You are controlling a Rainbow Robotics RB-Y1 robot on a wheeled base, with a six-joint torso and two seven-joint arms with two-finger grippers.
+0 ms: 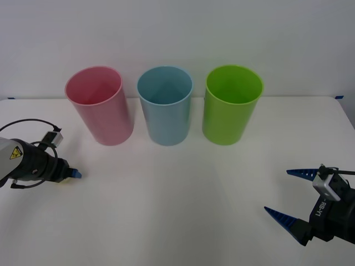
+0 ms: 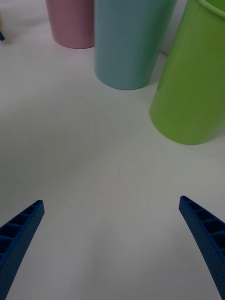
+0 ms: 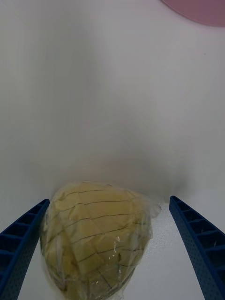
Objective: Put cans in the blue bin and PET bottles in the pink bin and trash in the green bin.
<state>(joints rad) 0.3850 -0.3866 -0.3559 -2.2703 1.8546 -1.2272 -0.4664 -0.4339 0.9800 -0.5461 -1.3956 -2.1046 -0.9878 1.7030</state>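
Trash (image 3: 96, 239), a pale yellow crumpled ball in clear wrap, sits on the white table (image 1: 183, 205) right between the left gripper's (image 3: 110, 248) blue fingers (image 3: 21, 239), and it is not yet pinched: one finger looks to be touching or just beside the wad, the other stands clear with a strip of table showing between. In the front view that left gripper (image 1: 71, 174) is low at the near left of the table, near the pink bin (image 1: 100, 105), with its black body and blue tip showing there. Over on the near right, the right gripper (image 1: 284, 195) waits with its fingers spread wide and nothing between them, pointing toward the bins. Those three stand in a row at the far side: pink on the left, blue bin (image 1: 165, 105) in the middle, green bin (image 1: 230, 105) on the right, all upright, mouths open, close together but not touching as far as I can tell. So the step in hand reads as the grasp on the trash, the very start of the sort. Next up, by my read: close the left fingers on the wad, lift it clear, then carry it rightward past pink and blue to drop it in green. That is the farthest bin from this arm, so the lift needs to clear both rims on the way.
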